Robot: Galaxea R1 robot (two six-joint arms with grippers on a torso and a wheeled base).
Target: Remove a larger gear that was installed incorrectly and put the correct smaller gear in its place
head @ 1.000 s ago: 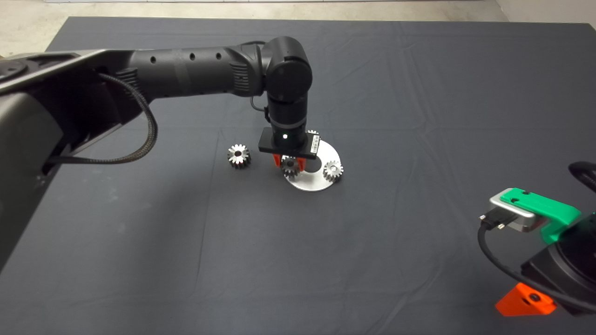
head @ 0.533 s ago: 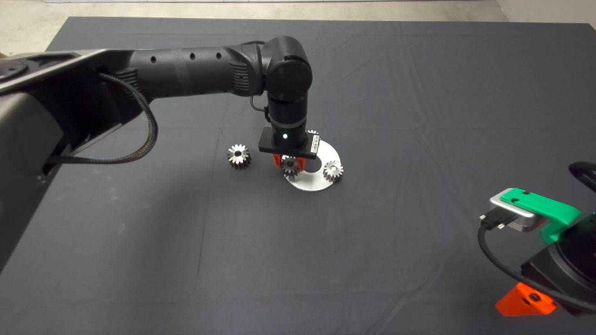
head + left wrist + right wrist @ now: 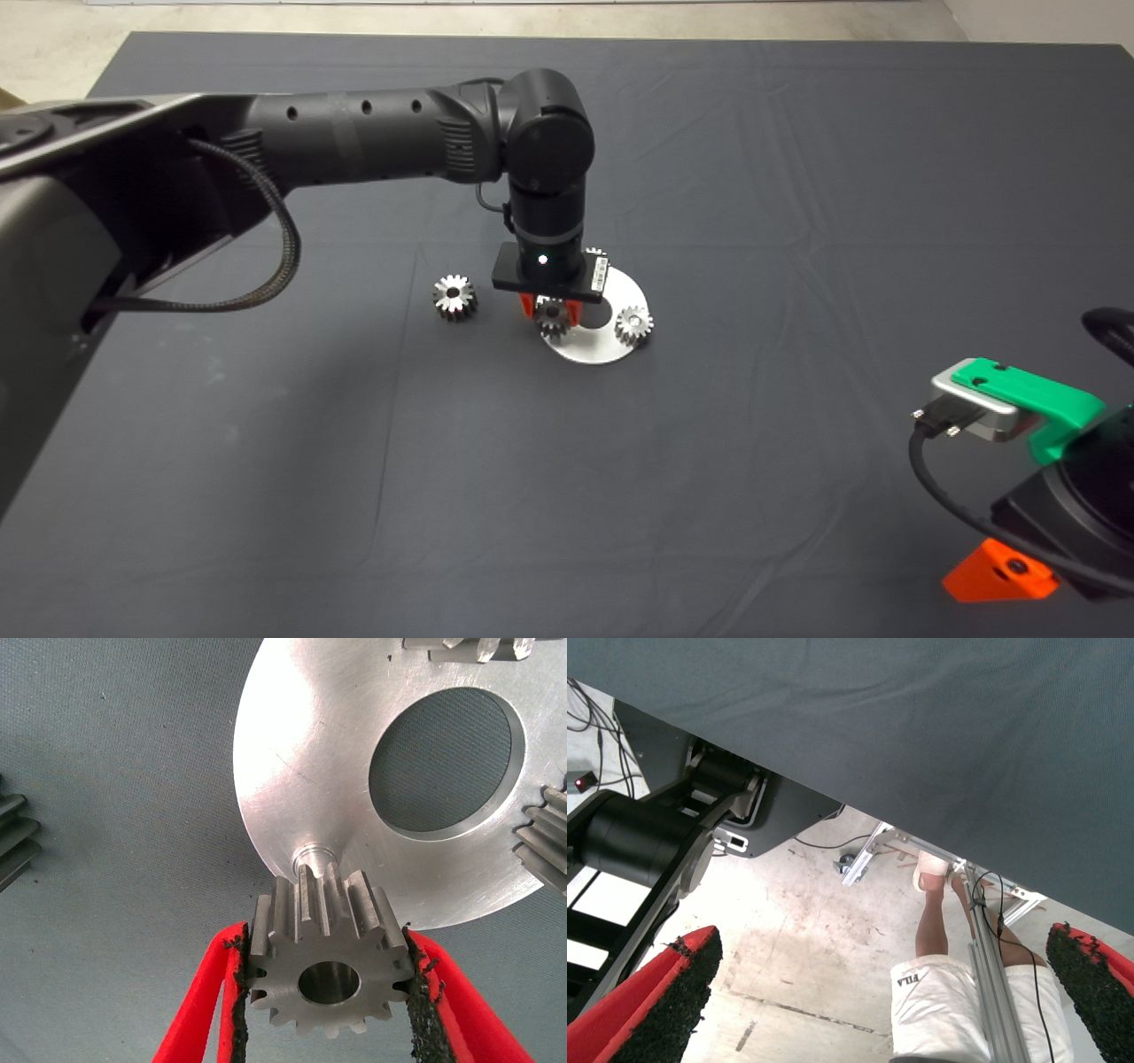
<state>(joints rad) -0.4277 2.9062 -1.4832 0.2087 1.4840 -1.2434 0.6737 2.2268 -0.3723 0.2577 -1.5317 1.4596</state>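
left gripper: the black left gripper with red fingers (image 3: 550, 309) hangs from the black arm over the near-left edge of the plate; its two black pads (image 3: 237, 988) press on opposite sides of one gear.
held gear: a silver steel spur gear with a round centre hole (image 3: 328, 962), clamped between the pads; in the left wrist view it sits just beside a short silver peg (image 3: 312, 854) on the plate's rim. whether it is the larger or the smaller gear cannot be told.
plate: one round flat silver metal plate with a large round hole (image 3: 592, 347), lying on the dark grey mat (image 3: 709, 443).
gears, counted: four. the held one; one bright silver gear at the plate's right edge (image 3: 633, 325); one mostly hidden behind the wrist at the plate's far edge (image 3: 595, 252); one thicker silver gear with dark tooth flanks (image 3: 454, 297) alone on the mat, left of the plate and apart from it.
right gripper: the green right gripper (image 3: 877, 1010) waits at the lower right edge of the mat, fingers spread wide, holding nothing.
past the mat: the right wrist view shows a pale floor and one person's leg in white shorts (image 3: 939, 983).
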